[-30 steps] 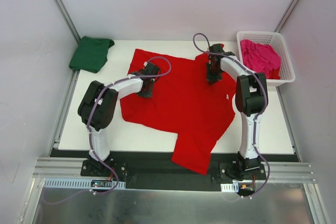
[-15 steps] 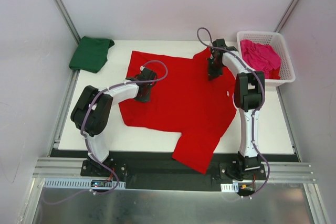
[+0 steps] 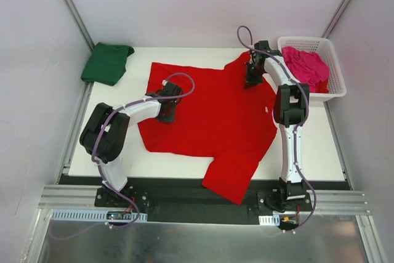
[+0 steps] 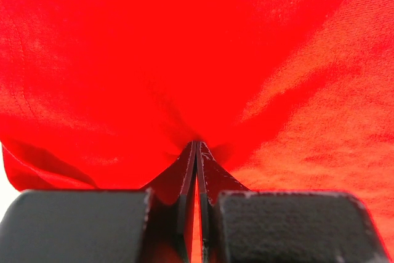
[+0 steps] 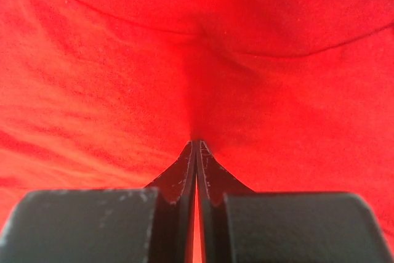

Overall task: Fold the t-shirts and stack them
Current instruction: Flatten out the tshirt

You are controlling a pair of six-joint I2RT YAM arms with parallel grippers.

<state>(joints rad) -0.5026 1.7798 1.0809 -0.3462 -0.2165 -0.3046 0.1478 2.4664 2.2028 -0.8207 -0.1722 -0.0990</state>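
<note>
Left gripper (image 3: 167, 114) and right gripper (image 3: 251, 82) each pinch the red t-shirt (image 3: 215, 121), whose length runs left-right across the desk (image 3: 320, 143).

White bench (image 3: 320, 146), matte, evenly lit. Pale plain wall panels: back (image 3: 203, 4), left (image 3: 31, 90), right (image 3: 375, 121). Slanted aluminium posts (image 3: 68, 4) at rear corners. Aluminium rail (image 3: 68, 198) along near edge, over black strip (image 3: 184, 192). Brushed metal sheet (image 3: 203, 241) below.

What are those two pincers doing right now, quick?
Left pincer: closed, pinching the red t-shirt.
Right pincer: closed, pinching the same red t-shirt.
</note>
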